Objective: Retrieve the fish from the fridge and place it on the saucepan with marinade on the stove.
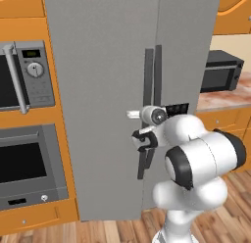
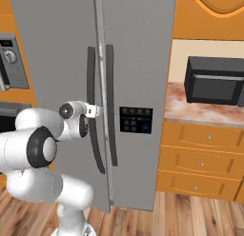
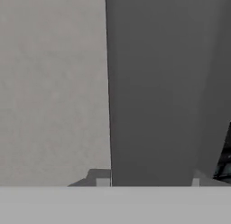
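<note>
In the left base view no writing can be read; the fridge (image 1: pixel 103 114) stands slightly ajar, and the gripper (image 1: pixel 143 144) sits at its left door handle (image 1: pixel 147 85), jaws apparently around the bar. In the right base view the dispenser panel (image 2: pixel 136 120) shows no legible marks. In the hand view the dark handle (image 3: pixel 162 87) passes between both fingertips (image 3: pixel 103 181), which straddle it; actual contact cannot be told.

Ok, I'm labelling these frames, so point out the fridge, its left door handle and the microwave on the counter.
fridge (image 1: pixel 98 65): left base view, on the bare front of the left door.
left door handle (image 2: pixel 90 83): right base view, on the upper stretch of the dark bar.
microwave (image 2: pixel 214 83): right base view, on its dark front.
</note>
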